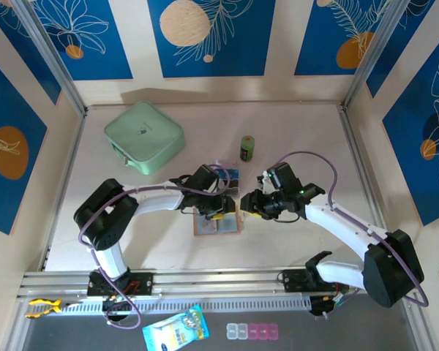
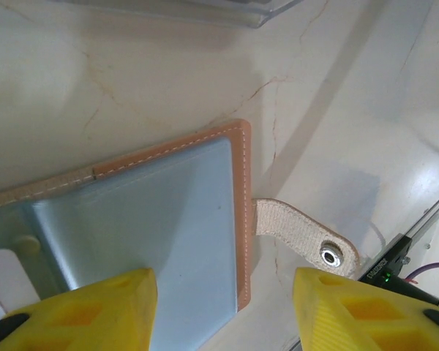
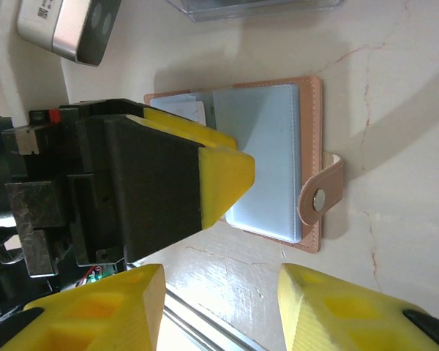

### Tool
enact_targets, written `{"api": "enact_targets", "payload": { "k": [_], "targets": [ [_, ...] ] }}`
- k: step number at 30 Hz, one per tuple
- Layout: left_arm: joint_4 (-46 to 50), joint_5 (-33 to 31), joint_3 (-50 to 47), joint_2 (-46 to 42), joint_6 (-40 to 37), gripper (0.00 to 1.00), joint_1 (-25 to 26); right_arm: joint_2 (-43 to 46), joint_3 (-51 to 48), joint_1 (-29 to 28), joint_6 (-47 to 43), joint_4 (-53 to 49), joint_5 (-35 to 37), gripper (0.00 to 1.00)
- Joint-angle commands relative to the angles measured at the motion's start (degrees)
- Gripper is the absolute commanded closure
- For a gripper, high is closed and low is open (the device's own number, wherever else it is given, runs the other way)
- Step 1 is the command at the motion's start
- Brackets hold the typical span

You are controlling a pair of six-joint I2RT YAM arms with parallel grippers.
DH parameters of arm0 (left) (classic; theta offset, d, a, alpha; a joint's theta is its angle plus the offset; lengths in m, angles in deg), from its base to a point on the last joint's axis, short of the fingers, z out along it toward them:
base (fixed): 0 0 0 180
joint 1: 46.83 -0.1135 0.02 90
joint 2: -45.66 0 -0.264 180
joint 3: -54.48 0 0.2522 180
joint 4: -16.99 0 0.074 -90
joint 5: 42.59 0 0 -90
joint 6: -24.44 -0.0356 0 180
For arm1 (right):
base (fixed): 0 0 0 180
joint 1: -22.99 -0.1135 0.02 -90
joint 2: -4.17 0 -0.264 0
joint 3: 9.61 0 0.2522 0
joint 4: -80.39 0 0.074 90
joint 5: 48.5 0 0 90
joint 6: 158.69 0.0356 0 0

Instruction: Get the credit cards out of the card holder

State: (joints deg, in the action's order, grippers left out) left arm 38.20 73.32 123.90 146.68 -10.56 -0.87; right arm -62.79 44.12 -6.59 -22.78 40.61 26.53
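The card holder [image 1: 216, 224] lies open and flat on the table, a tan wallet with grey-blue clear sleeves [image 2: 161, 212] and a snap strap [image 2: 307, 243]. A pale card edge [image 3: 185, 111] shows inside a sleeve at the holder's far side. My left gripper [image 2: 223, 311] hovers open just over the holder's strap-side corner, gripping nothing. Its yellow fingertip [image 3: 223, 175] shows in the right wrist view above the sleeve. My right gripper [image 3: 219, 307] stands open beside the holder over bare table, with nothing between its fingers. From above, the two grippers [image 1: 223, 206] [image 1: 247, 203] sit close together at the holder's far edge.
A clear plastic box [image 1: 230, 175] lies just behind the holder, its edge [image 3: 263, 6] near both grippers. A mint-green case [image 1: 144, 137] sits at the back left and a small green bottle [image 1: 248, 148] at the back centre. Walls enclose the table.
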Motion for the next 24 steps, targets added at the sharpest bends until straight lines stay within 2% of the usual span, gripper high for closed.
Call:
{"api": "enact_targets", "payload": {
  "k": [1,7,18,24],
  "targets": [
    [2.0,-0.3,2.4,-1.6,-1.8,0.5,0.5,0.2,-0.7,0.1,-0.1,-0.4,-0.9,0.55],
    [6.7,-3.9,1.5,-6.2,-4.6,0.53,-0.3,-2.7,0.1,-1.3,1.1,2.7,-2.4,0.62],
    [8.3,-6.8,-9.2,-16.4,-4.6,0.65,-4.2,-14.3,6.6,-8.2,1.5,6.3,-2.4,0.71],
    [7.1,-6.0,-13.5,-18.2,-4.8,0.77,-6.5,-20.1,9.2,-10.8,2.0,8.6,-2.4,0.74]
  ]
}}
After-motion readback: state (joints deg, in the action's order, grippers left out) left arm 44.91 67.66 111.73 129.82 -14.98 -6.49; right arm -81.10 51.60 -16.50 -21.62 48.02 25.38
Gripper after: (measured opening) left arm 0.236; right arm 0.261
